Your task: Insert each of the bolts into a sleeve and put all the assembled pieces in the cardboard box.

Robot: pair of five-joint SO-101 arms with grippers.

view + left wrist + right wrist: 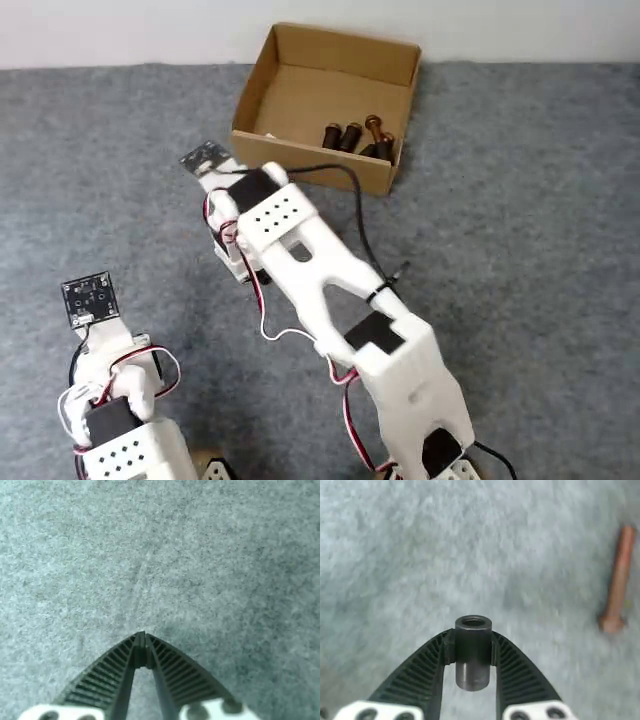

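a sleeve (pixel 473 655) is gripped in the right pincer (pixel 472 639) over the grey surface (pixel 395 555), a bolt (pixel 618 580) lying apart from it; the left pincer (pixel 142 641) is closed on nothing. the bolt could be jammed at the bore if the sleeve is tilted in a loosened grip

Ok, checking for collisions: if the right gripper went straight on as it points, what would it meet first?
Probably the grey carpet, though depth is unclear. The right gripper, shut on a sleeve, points at bare carpet; the bolt lies off to one side.
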